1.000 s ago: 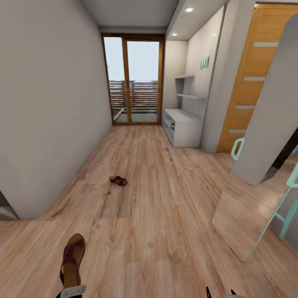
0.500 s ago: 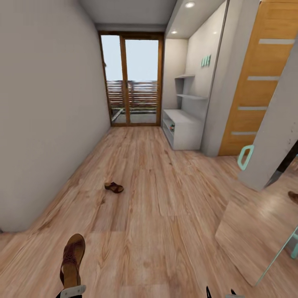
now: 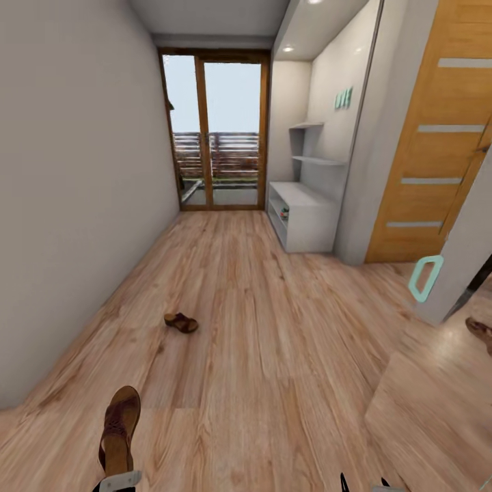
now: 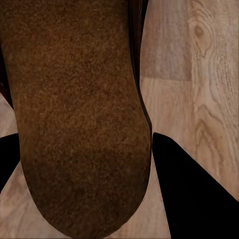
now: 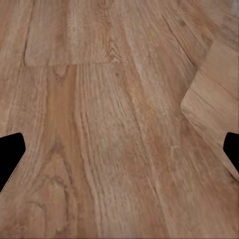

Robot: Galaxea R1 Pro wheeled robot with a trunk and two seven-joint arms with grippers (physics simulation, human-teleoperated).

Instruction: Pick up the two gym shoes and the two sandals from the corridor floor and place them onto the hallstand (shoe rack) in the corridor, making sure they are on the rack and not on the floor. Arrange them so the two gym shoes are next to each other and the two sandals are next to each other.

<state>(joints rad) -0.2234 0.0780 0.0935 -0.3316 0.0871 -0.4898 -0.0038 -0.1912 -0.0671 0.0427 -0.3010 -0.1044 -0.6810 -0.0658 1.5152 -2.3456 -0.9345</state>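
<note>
Nearest, the left hand [image 3: 116, 482] grips a brown sandal [image 3: 119, 429] above the corridor floor [image 3: 273, 355]; the right hand [image 5: 119, 152] hangs spread apart. Farther left lies the second sandal [image 3: 181, 322]. Far right stands the hallstand [image 3: 304, 219].

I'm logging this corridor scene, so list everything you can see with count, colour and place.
Sandals: two, brown; one held in the left gripper, one lying on the floor ahead.
Floor: one, light brown wood planks.
Hallstand: one, pale grey, far right by the wall.
Glass door: one, brown frame, corridor's end.
Wooden door: one, orange-brown, right.
Left gripper: shut on a sandal.
Right gripper: open, over bare floor.
</note>
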